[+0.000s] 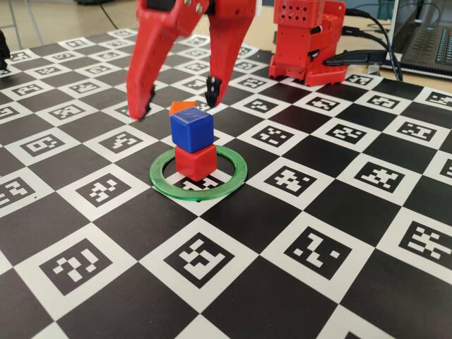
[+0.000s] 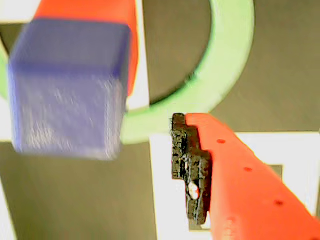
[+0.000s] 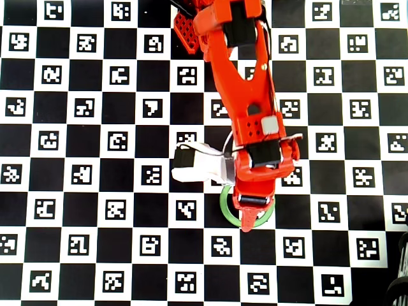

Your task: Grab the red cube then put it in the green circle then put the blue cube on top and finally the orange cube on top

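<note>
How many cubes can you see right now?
3: red cube inside the green circle, blue cube stacked on it, orange cube behind on the board, partly hidden.

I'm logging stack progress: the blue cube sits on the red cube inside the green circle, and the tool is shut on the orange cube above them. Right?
Not quite. In the fixed view the tool hangs open and empty above the stack; the orange cube lies on the board behind it. The rest holds: blue cube on red cube, inside the green circle.

The red plastic arm has a claw with black-padded tips and a white motor block.
</note>
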`<state>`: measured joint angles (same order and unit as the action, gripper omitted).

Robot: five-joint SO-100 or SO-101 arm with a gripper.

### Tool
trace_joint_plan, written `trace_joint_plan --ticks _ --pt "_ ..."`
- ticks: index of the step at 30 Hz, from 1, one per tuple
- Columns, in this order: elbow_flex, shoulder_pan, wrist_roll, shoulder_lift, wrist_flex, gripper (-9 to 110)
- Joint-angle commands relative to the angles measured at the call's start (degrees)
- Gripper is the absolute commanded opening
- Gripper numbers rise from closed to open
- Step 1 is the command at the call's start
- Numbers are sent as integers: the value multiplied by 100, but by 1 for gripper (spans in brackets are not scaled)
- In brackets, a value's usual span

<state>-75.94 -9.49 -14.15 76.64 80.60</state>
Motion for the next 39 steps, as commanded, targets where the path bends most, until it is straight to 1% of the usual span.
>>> trace_joint_plan --ticks 1,9,19,39 --pt "167 193 141 958 237 47" --pt "-220 782 466 1459 510 47" --pt "-1099 993 782 2127 545 47" --pt "-3296 1459 1415 2250 -1169 47"
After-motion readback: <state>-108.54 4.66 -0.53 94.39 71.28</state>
